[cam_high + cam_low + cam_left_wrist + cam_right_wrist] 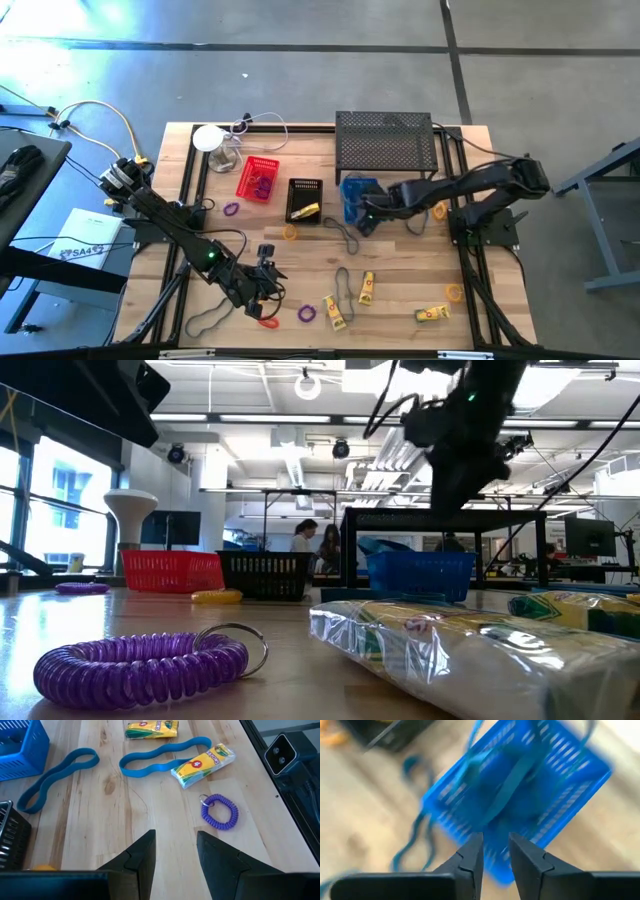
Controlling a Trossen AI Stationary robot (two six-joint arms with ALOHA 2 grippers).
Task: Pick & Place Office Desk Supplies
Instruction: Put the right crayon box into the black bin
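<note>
high view: right fingers (495, 851) narrow gap, empty, above blue basket (357, 198) rim; left fingers (175, 855) parted, empty.

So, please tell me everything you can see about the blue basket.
The blue basket is a small rectangular bin of slotted plastic, open on top. It stands on the wooden table before the black mesh shelf, beside the black basket. Blue rubber bands lie inside. The right end effector hovers above its front edge.

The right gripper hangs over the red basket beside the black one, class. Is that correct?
Not quite. The right gripper hangs over the blue basket, as the right wrist view shows; that basket stands beside the black basket. The red basket stands farther over.
</note>
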